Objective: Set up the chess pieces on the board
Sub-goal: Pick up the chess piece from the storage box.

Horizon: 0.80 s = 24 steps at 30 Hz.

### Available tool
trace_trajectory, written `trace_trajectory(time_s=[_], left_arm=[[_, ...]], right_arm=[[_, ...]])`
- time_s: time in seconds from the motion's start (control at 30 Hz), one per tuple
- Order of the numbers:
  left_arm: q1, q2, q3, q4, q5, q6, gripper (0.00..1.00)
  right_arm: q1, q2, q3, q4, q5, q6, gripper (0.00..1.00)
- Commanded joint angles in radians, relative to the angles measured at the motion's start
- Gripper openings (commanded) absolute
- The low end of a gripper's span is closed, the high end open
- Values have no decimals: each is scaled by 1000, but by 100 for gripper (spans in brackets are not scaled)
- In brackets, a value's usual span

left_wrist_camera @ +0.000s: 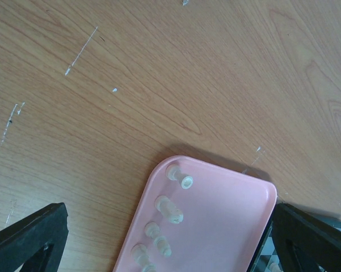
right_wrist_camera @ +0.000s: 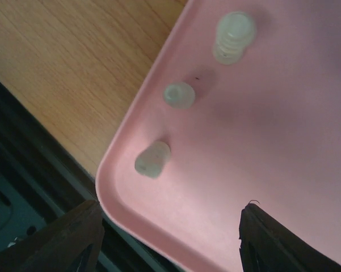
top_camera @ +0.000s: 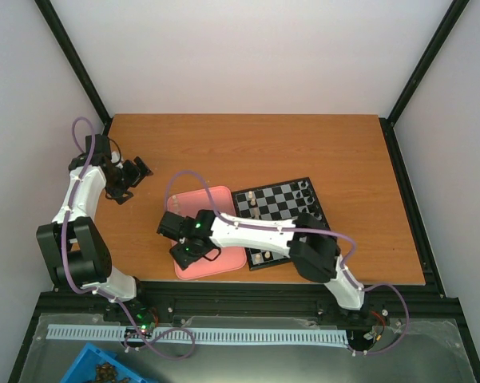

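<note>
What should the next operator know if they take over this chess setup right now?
Left end effector: open, empty, above the table left of the pink tray.
Right end effector: open, empty, low over the tray's near corner.
Chess pieces: several cream ones lie in the tray; several more cream ones and a row of dark ones stand on the board.
Done: the dark ones and several cream ones placed.
To do: move the tray's pieces onto the board.

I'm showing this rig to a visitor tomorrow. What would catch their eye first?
The pink tray at the front edge of the table, left of the middle, with pale chess pieces strung along its edge. The right gripper hangs over it, jaws open and empty. Just right of the tray sits the black-and-white board, many dark and cream pieces already on it.
</note>
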Motion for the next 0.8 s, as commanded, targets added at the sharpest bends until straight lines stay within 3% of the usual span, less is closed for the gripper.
trace_trajectory(time_s=[0.0,0.2,0.77], left_arm=[[5,-21,33,0,17,10,100],[4,-39,22,0,21,9,100],[4,-37,8,9,16,9,100]], right_arm=[[-4,85,90,-5,-43,-46,66],[-6,174,181,-40,-50,-61,66],[-29,230,189,-42,-86,-59,47]])
